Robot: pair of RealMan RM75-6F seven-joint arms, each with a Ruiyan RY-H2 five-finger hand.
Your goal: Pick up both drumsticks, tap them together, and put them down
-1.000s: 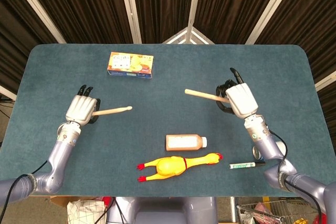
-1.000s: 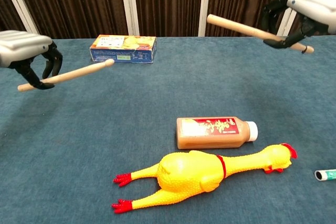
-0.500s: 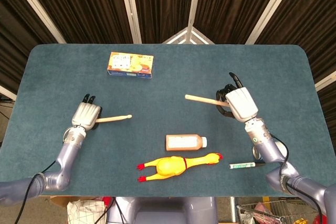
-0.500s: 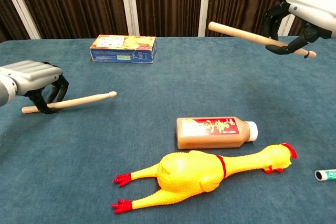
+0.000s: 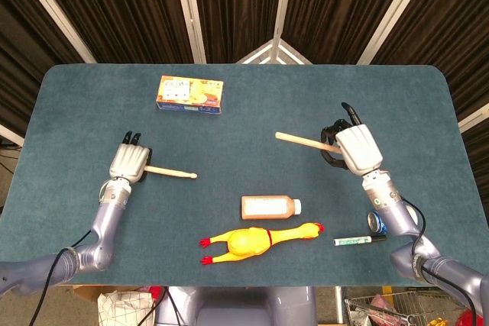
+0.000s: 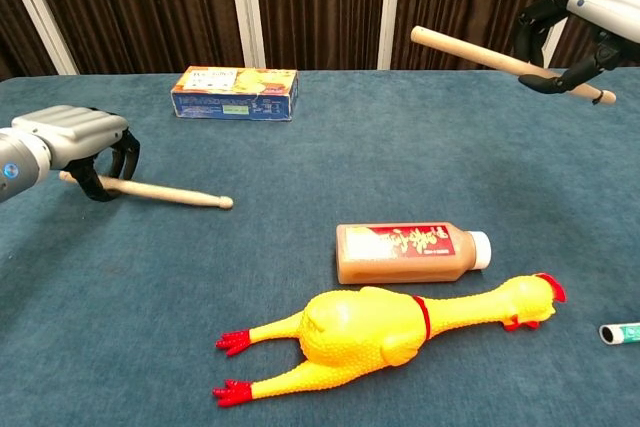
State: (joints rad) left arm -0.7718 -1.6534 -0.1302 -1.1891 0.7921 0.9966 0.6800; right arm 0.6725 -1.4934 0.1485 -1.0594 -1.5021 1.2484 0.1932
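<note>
On the left side of the table (image 5: 69, 112), low over the blue cloth, the left hand (image 5: 128, 164) is curled around the butt end of one drumstick (image 6: 160, 191), which is gripped with its tip pointing toward the middle of the table and slanting down; in the chest view that tip appears to touch or nearly touch the cloth, though contact cannot be told for sure. Across the table, the right hand (image 5: 356, 147) is held higher above the surface, and its fingers are closed around the tip end of the other drumstick (image 5: 304, 140), which is carried clear of the cloth with its free end pointing inward toward the centre. The two sticks are well apart. Between the hands, nearer the front edge, a brown bottle (image 5: 270, 207) with a white cap is laid on its side, and just in front of it a yellow rubber chicken (image 5: 260, 240) is stretched out with its red feet toward the left. A green marker (image 5: 357, 240) is seen lying to the right of the chicken's head, close to the right forearm. Toward the far side of the table, left of centre, a flat orange-and-blue box (image 5: 189, 95) is placed, well away from both hands.
</note>
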